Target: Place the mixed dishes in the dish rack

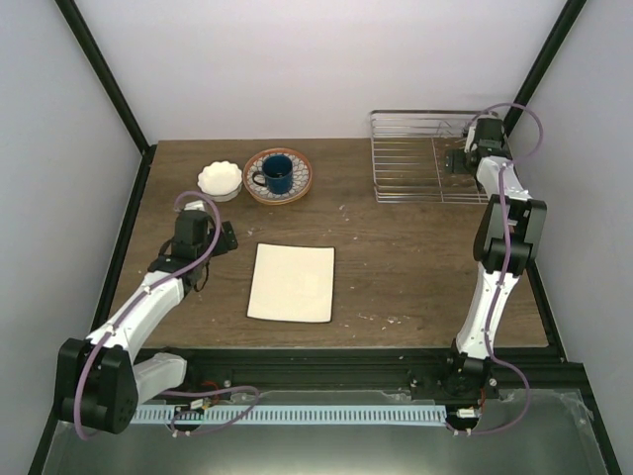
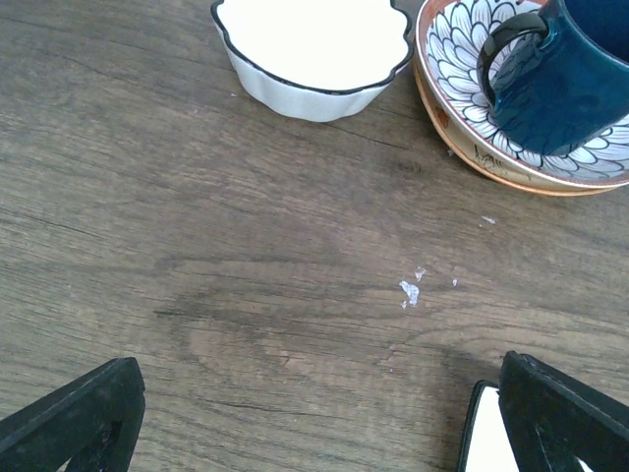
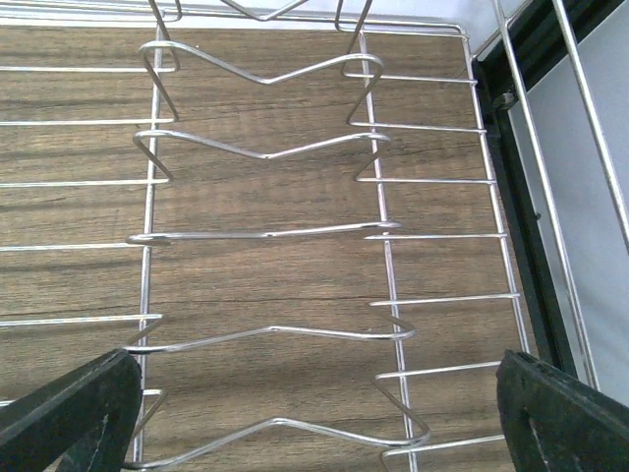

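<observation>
Dish rack [image 1: 406, 158] stood empty, far right; bowl [image 1: 220, 179], mug [image 1: 278, 173] on round plate [image 1: 304, 181], far left; cream plate [image 1: 292, 283] near centre; left gripper [image 2: 314, 423] and right gripper [image 3: 314, 413] gaped wide, empty; nothing loaded.

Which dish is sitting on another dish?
The dark blue mug: it stands upright on the round patterned plate. The white scalloped bowl and cream rectangular plate lie straight on the table.

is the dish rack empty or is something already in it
Empty. Overhead and right wrist views show the rack as bare wire bars with table wood beneath; nothing sits in it.
</observation>
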